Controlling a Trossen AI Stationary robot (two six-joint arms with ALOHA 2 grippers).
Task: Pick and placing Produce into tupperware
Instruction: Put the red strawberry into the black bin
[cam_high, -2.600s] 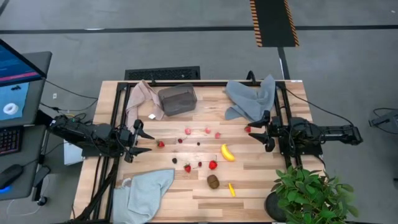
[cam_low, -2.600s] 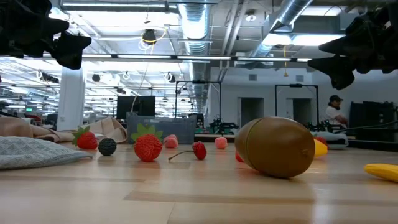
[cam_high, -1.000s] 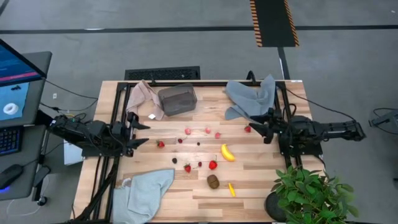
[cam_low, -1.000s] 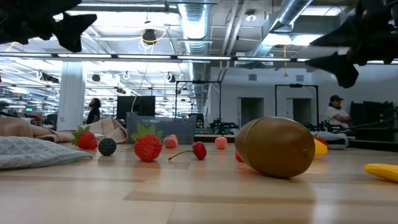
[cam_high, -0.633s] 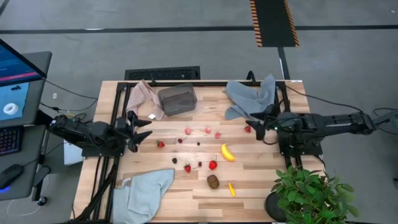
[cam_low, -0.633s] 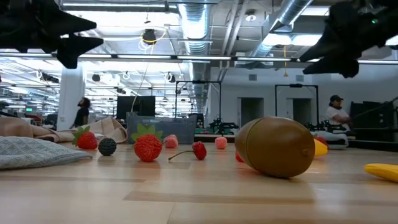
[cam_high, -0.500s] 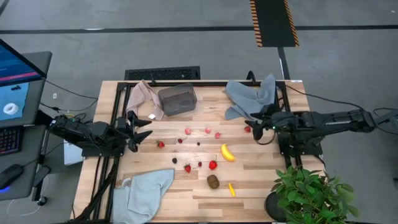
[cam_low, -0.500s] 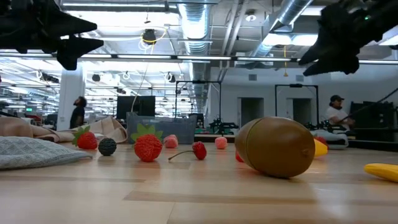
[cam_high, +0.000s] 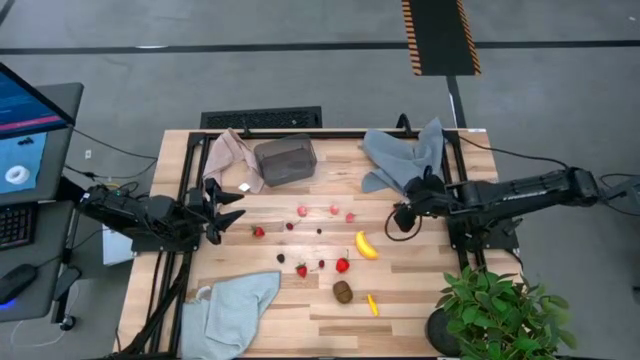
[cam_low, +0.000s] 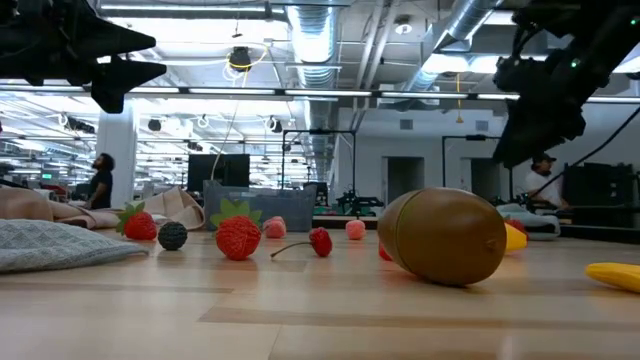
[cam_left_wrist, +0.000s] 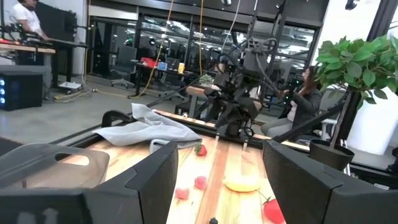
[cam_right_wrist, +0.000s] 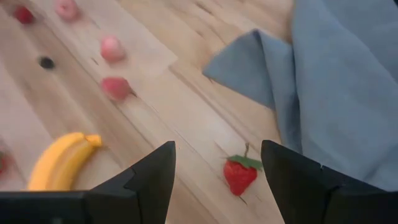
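The translucent grey tupperware stands at the far middle of the table. Produce lies scattered on the wood: a banana, a kiwi, strawberries, pink berries, a dark berry and a small yellow piece. My right gripper is open, tipped down above a red strawberry beside the grey-blue cloth; its fingers are still well above the strawberry without touching it. My left gripper is open and empty at the table's left side.
A beige-pink cloth lies beside the tub. A light blue cloth lies at the near left. A potted plant stands at the near right corner. People show in the room beyond the table.
My right gripper has reached down toward the strawberry by the grey-blue cloth, tipping its fingers downward. The produce and the tub have stayed where they were.
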